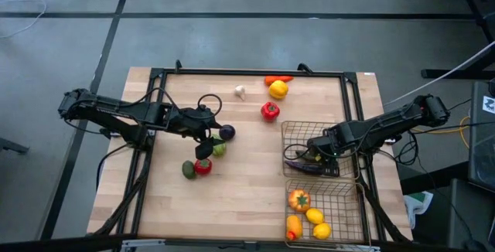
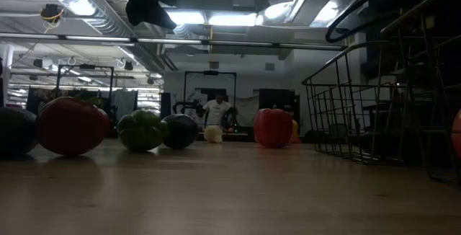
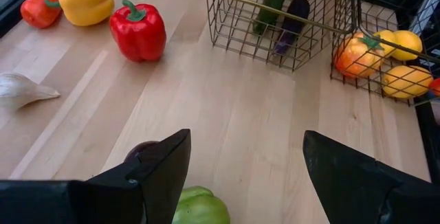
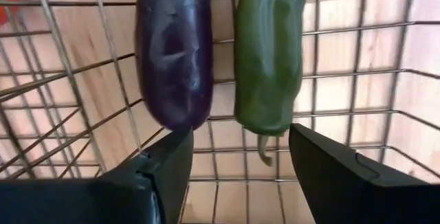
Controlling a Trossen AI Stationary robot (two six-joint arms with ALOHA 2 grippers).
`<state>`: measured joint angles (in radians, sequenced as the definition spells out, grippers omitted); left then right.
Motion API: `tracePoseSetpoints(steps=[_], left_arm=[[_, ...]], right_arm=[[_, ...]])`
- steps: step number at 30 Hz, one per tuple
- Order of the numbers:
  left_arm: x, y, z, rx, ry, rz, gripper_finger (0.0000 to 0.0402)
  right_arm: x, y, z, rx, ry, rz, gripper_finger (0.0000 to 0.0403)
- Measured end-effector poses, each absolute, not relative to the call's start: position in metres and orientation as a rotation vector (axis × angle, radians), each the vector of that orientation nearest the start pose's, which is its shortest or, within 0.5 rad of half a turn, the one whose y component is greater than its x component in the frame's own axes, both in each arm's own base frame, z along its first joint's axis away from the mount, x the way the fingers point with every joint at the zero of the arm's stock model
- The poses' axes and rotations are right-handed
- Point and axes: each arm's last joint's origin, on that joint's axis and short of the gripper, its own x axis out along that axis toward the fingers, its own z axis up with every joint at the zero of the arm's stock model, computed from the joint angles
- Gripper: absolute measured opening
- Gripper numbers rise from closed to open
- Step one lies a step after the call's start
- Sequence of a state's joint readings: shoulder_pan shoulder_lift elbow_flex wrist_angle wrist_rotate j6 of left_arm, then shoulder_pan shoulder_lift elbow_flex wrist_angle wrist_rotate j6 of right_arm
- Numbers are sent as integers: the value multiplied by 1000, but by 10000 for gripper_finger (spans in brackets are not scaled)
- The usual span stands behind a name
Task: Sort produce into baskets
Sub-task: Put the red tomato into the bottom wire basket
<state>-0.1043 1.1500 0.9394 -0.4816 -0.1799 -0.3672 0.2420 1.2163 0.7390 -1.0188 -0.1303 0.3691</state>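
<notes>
The left gripper [image 1: 207, 145] hangs with fingers spread over a loose cluster: green pepper [image 1: 220, 149], tomato [image 1: 203, 166], avocado [image 1: 188, 169]. A red pepper [image 1: 269, 111] sits mid-table. The right gripper [image 1: 312, 153], fingers apart and empty, hovers inside the far basket [image 1: 290, 132] over the eggplant [image 4: 174, 52].

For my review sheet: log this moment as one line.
right gripper: open over eggplant and green pepper in upper basket | left gripper: open above green piece mid-table
</notes>
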Motion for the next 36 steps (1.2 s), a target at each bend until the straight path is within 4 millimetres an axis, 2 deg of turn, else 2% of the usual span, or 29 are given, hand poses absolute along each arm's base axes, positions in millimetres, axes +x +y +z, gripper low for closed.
tracePoseSetpoints(steps=[7, 22, 27, 32, 36], left_arm=[[239, -20, 290, -260, 663, 200, 276], [248, -22, 279, -453, 693, 255, 276], [243, -26, 274, -522, 783, 214, 276], [232, -38, 263, -480, 948, 203, 276], [226, -45, 260, -459, 1003, 196, 276]], right_arm=[[175, 45, 196, 153, 1511, -42, 237], [179, 46, 196, 155, 1471, -36, 237], [180, 46, 196, 158, 1460, -33, 237], [180, 46, 196, 158, 1458, -33, 237], [180, 46, 196, 159, 1458, -33, 237]])
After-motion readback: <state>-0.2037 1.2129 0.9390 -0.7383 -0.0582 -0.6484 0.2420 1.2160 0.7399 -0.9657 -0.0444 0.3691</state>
